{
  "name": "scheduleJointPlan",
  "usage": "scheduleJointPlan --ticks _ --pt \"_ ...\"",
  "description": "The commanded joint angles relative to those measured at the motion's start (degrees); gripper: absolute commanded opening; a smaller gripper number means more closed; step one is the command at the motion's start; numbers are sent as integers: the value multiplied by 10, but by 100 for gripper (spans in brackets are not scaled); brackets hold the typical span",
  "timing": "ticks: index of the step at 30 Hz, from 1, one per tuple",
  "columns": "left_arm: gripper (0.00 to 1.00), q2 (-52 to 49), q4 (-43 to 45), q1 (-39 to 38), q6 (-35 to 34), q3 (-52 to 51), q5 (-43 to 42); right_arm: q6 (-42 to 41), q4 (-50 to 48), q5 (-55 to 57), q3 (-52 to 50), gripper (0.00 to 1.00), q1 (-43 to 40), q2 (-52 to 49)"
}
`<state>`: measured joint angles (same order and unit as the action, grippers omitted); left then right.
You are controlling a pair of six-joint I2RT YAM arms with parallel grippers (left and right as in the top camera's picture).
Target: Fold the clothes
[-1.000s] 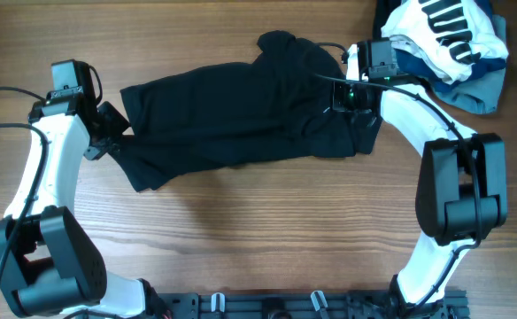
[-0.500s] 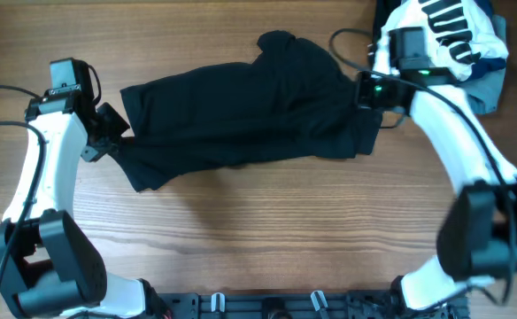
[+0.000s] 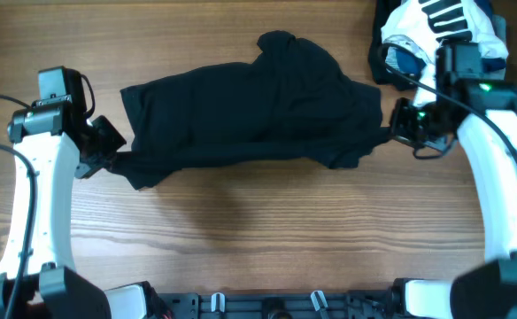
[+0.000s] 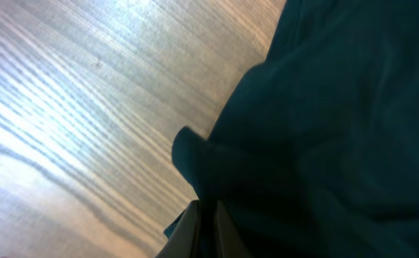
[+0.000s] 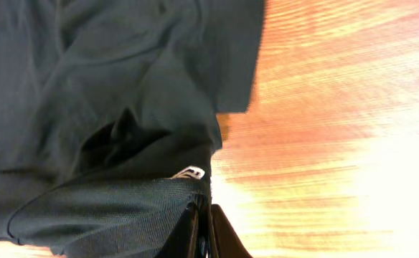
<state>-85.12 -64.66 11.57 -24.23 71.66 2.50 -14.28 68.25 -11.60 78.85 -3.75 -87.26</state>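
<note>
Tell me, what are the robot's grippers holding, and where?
Both hold the black garment: left gripper pinches its left edge, right gripper its right edge.

The right claw [image 5: 203,231] pinches the black garment [image 5: 109,86] at its edge.

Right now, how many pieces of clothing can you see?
4: the black garment spread across the middle, the white striped garment at the far right corner, the light blue garment and another black one bunched against it. More may be hidden there.

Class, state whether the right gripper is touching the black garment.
Touching. The right wrist view shows the right gripper shut on a fold of the black garment.
</note>
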Motion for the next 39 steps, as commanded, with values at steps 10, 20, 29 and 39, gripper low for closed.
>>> scheduleJointPlan --ticks 10,20,29,39 --pt "4 50 -113 2 15 12 0 23 109 29 1 4 -11 101" --pt "4 36 -1 2 15 12 2 23 -34 30 -24 4 -11 45" --pt "4 -49 98 2 16 12 2 38 -181 10 -24 4 -5 -47" --pt "4 -159 202 -1 15 12 -1 38 -292 5 -24 4 7 -159"
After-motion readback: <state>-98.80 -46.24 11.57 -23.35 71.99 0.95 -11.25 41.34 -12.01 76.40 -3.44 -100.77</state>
